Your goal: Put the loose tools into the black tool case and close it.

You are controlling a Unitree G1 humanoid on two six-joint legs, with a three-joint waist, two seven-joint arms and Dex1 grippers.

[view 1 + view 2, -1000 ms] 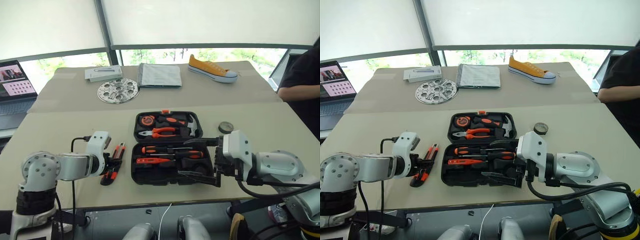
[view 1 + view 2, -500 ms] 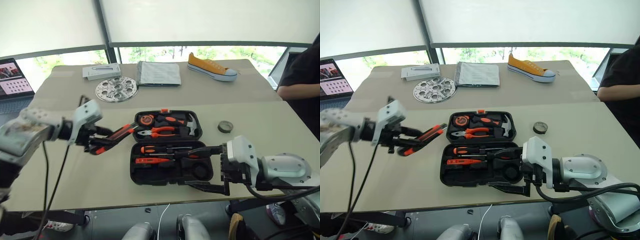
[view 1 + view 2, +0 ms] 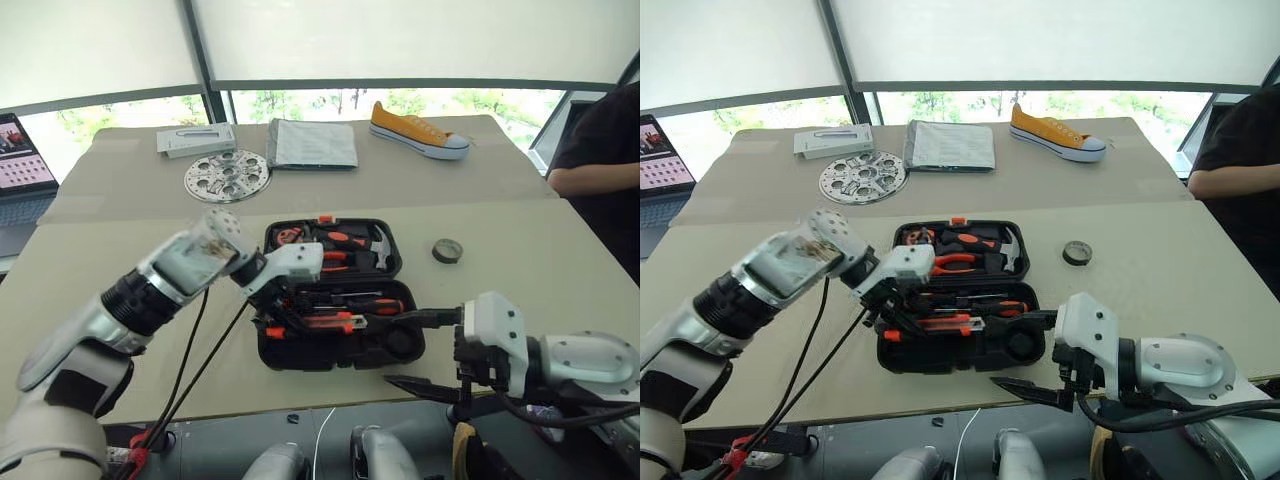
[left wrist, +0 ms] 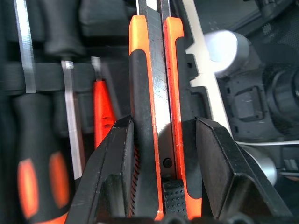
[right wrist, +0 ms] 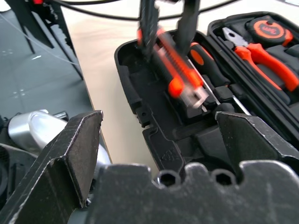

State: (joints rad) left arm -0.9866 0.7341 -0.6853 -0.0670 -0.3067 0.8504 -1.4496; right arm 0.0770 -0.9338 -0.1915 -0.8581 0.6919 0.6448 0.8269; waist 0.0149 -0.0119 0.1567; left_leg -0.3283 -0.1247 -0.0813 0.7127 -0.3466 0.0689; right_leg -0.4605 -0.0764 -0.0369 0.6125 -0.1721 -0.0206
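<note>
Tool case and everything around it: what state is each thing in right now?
Case: open, lid flat on the table.
Knife: clamped in the left fingers, over the case's front half.
Left gripper: shut on the knife.
Right gripper: open, holding nothing.
Tape roll: loose on the table, right of the case.
Laptop: open, screen on.

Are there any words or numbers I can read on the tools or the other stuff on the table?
None can be read.
Tape measure in the black tool case: dark marks on its orange face, too blurred to read.
Laptop screen: small pictures, too small to read.
Utility knife in the left gripper: no lettering.
Yellow shoe, metal disc, grey folder: no writing visible.
</note>
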